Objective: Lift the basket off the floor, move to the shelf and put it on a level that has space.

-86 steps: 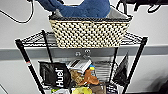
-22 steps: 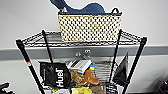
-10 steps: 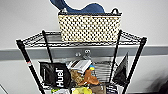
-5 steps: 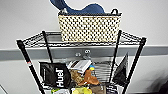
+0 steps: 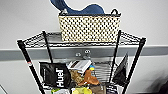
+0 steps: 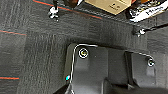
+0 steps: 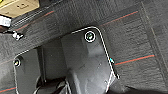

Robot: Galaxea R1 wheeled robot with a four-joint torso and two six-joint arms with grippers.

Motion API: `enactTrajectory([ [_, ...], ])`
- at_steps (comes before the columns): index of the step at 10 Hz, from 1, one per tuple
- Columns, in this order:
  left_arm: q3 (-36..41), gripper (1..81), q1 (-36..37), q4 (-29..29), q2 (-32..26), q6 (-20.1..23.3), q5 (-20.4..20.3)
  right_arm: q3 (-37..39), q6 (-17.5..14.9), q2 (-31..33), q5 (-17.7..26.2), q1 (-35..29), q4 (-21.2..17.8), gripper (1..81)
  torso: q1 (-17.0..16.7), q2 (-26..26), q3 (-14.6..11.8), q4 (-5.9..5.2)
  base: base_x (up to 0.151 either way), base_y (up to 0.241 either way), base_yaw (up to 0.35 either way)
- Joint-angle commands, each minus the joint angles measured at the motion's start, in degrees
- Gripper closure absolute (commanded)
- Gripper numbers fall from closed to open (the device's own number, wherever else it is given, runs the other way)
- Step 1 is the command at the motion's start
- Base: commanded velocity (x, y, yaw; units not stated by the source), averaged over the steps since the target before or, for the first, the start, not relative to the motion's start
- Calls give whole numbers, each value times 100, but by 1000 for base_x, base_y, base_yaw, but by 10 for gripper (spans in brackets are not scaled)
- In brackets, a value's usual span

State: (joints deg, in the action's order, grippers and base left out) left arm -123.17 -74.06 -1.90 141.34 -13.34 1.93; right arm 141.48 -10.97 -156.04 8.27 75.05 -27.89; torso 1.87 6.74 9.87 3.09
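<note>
Basket: the cream woven basket (image 5: 89,28) with dotted hole pattern and dark rim stands upright on the top tier (image 5: 130,38) of the shelf, toward the rear, between the posts.
Basket contents: a blue cloth item (image 5: 82,8) rises above the rim; a small dark handle (image 5: 115,11) shows at one end.
Shelf: a black wire rack (image 5: 27,61) against a pale wall; its posts splay outward in the wide-angle head view.
Lower tier: crowded with goods, among them a black pouch marked "Huel" (image 5: 55,74), a white carton (image 5: 79,65), a brown packet (image 5: 89,78) and a dark bag (image 5: 122,71) leaning at the right post.
Floor: dark grey carpet tiles (image 6: 32,50) with thin reddish lines, seen in both wrist views.
Rack base: a small caster (image 6: 53,11) and a second caster (image 6: 139,31) rest on the carpet; a brown cardboard box (image 6: 110,5) sits low beside them.
Left gripper: jaw state cannot be told; the wrist view shows the robot's own dark plate over the carpet.
Right gripper: jaw state cannot be told; same arrangement, with a cardboard box corner (image 7: 18,6) near the edge.
</note>
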Motion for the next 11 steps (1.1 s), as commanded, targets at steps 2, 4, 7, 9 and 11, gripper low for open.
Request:
enactTrajectory([
  [2, -928, 10, 1, 383, 738, 42, 124, 704, -204, -580, -106, -11, -6, 10, -2, 2, 0, 0, 0, 0, 0],
  [4, -1297, 10, -87, 515, 1134, 42, 124, 1099, -274, -949, -246, 156, -6, 10, -5, 2, -2, 0, 0, 0, 0],
  [7, -2149, 10, -219, 761, 1978, 42, 124, 1231, -283, -1257, -616, 385, 82, 10, -7, 5, -2, 0, 0, 0, 0],
  [9, -2589, 10, -289, 849, 2347, 42, 124, 1469, -274, -1512, -826, 525, 117, 10, -7, 5, -5, 0, 0, 0, 0],
  [11, -2668, 10, -351, 876, 2487, 42, 132, 1706, -274, -1696, -879, 587, 161, 10, -9, 7, -5, 0, 0, 0, 0],
])
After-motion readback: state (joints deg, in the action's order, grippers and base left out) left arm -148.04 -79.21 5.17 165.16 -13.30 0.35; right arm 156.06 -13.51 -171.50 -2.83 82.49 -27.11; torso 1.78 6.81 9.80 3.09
